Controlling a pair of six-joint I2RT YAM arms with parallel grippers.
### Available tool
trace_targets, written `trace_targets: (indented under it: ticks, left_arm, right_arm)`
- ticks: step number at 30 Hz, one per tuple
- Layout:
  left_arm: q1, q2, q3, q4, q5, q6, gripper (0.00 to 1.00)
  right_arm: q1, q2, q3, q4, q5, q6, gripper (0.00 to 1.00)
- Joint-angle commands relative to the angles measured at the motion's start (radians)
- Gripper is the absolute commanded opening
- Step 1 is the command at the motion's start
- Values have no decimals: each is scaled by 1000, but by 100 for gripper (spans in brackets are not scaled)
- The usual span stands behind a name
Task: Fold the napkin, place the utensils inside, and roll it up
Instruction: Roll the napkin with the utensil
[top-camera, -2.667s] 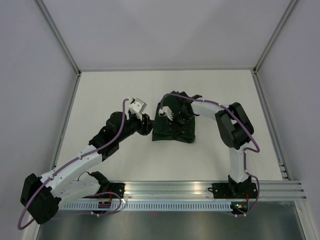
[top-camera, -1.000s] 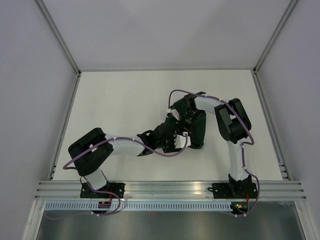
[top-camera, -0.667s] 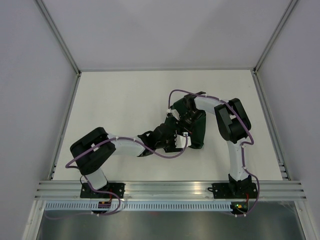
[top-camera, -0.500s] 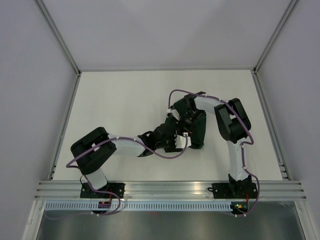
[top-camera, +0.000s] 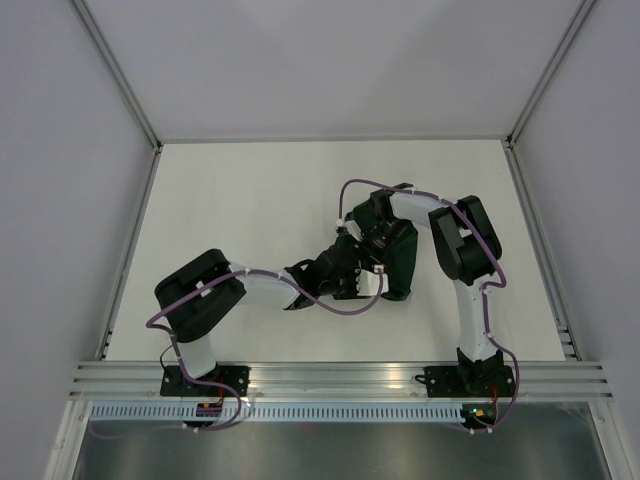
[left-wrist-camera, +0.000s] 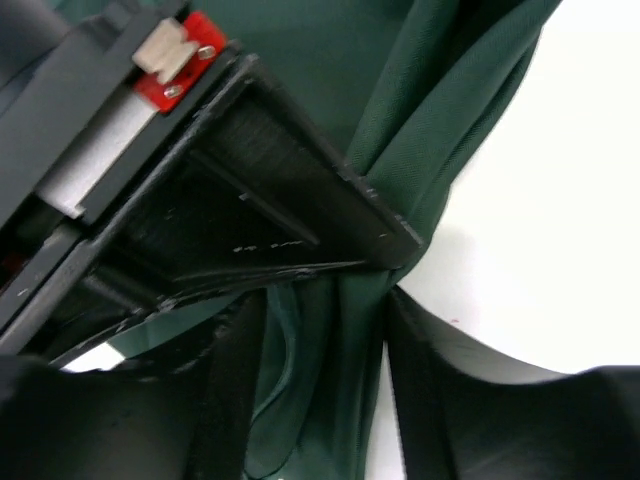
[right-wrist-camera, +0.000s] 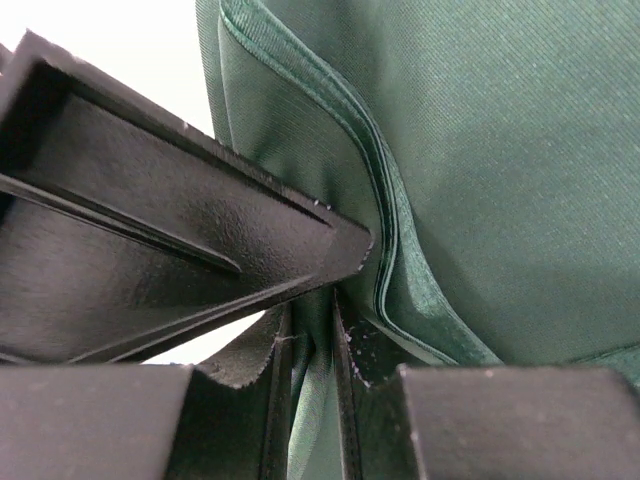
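Two grippers work the dark green matte fabric napkin (top-camera: 398, 262), right of the white table's (top-camera: 230, 200) centre: right gripper (right-wrist-camera: 312, 330) pinches its layered edge, left gripper (left-wrist-camera: 318, 335) straddles a bunch, grip unclear. We should pull evenly, creasing flat.

We look down on a white tabletop (top-camera: 250, 200) closed in by plain pale grey walls (top-camera: 60, 200) on the left, far and right sides. Slim aluminium posts (top-camera: 117, 75) rise from its far corners. Along the near edge runs an aluminium rail (top-camera: 340, 375), with a slotted cable duct (top-camera: 330, 411) just beside it. The light falls soft and even.
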Motion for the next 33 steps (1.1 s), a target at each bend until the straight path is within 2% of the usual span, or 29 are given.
trace_targets:
  ticks: [1,2,5,6,8,9,12,16,20,23,29,33]
  left_arm:
    - [-7,47,37,-85,46,47,52]
    - [-7,54,44,-110,54,47,50]
    - [-7,64,72,-163,66,33,35]
    - [-7,70,87,-180,67,29,25]
    - [-7,76,97,-215,81,12,18]
    - [-7,79,109,-230,81,6,11]
    - [-7,99,155,-322,83,-30,2]
    - [-7,108,195,-398,106,-85,2]
    - [-5,105,199,-407,141,-114,2]
    - [-5,125,233,-451,161,-129,2]
    - [4,156,282,-517,204,-161,2]
    - [21,191,333,-588,253,-188,2]
  right_arm:
    - [-8,77,-18,109,205,-89,14]
    - [-8,79,-15,109,205,-89,14]
    - [-11,79,-6,105,203,-91,15]
    - [-11,80,-2,105,203,-88,14]
    - [-14,80,3,103,203,-88,15]
    - [-14,79,8,103,203,-86,15]
    - [-16,71,17,105,202,-83,18]
    - [-22,45,28,114,196,-69,29]
    - [-42,1,52,106,171,-46,46]
    - [-71,-38,83,94,140,-31,55]
    - [-146,-122,104,100,79,23,61]
    - [-209,-174,100,151,27,79,61]
